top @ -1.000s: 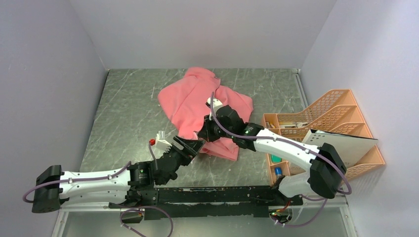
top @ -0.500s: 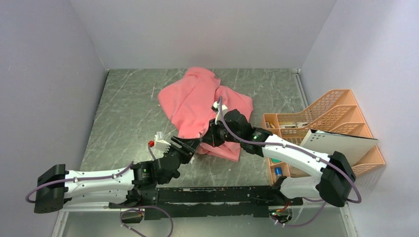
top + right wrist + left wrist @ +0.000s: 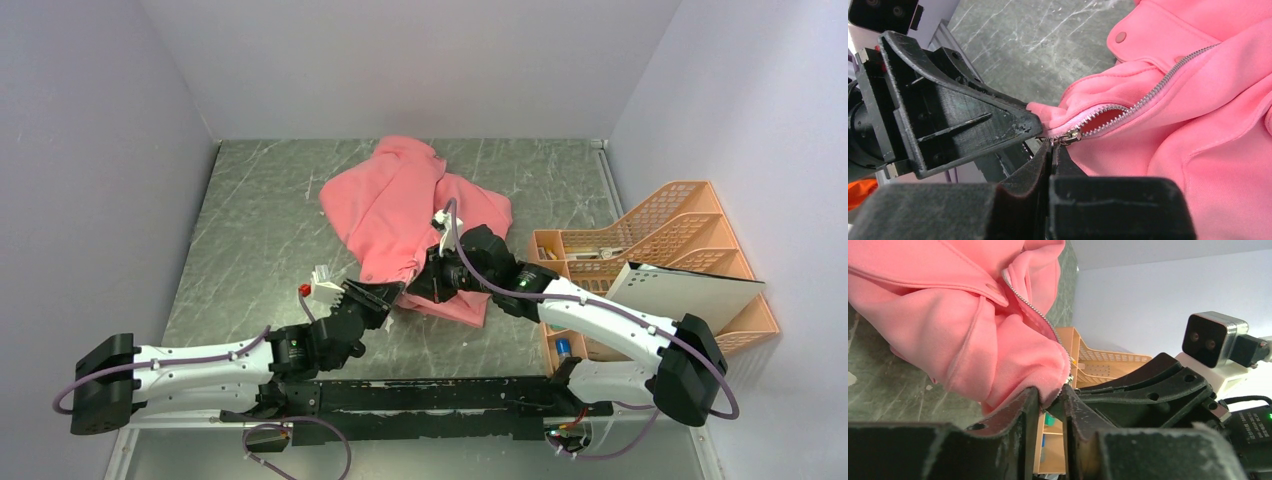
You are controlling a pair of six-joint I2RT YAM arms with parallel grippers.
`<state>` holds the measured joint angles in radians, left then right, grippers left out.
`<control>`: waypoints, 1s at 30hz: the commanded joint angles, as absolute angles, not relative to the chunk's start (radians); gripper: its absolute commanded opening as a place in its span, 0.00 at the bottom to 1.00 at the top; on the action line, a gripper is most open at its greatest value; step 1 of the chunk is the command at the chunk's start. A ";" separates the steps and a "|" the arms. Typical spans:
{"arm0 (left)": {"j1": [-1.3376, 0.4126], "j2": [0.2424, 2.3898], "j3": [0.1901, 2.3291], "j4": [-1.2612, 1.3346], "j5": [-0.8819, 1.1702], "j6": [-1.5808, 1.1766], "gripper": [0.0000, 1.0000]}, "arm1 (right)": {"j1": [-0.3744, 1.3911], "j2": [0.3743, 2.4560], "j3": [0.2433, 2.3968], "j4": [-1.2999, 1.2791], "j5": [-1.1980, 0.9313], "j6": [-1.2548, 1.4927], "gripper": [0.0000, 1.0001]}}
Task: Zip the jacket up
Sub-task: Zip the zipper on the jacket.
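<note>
The left gripper has its jaws set narrow on the bottom corner of the jacket, with a fold of the salmon-pink hem nipped between their tips. Directly opposite, almost tip to tip with them, the right gripper has its jaws pressed tight together on the tab of the small metal zipper pull. The pull sits at the very foot of the zipper. Just past the pull, beyond the right jaws, the teeth gape in a small loop. They then run in a line away up the front of the garment, passing beside a pocket flap with a snap button. The rest of the jacket lies crumpled on the grey marbled bench, spreading away from both sets of jaws toward the back wall. To the right of the right jaws, near the jacket's right edge, an orange mesh desk organiser stands at the side of the bench. A white folder leans in it.
</note>
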<state>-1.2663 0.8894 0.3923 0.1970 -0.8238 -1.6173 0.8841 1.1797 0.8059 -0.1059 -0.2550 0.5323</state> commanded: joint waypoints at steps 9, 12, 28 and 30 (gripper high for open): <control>-1.245 0.910 0.441 0.141 -0.812 -1.587 0.05 | 0.883 1.141 0.810 -0.092 -0.271 0.517 0.00; -1.243 0.898 0.480 0.059 -0.792 -1.478 0.05 | 0.883 1.154 0.831 -0.140 -0.212 0.482 0.00; -1.243 0.798 0.662 -0.499 -0.733 -1.208 0.05 | 0.883 1.334 1.096 -0.347 -0.015 0.299 0.00; -1.243 0.795 0.686 -0.567 -0.741 -1.219 0.05 | 0.884 1.345 1.115 -0.357 -0.003 0.286 0.00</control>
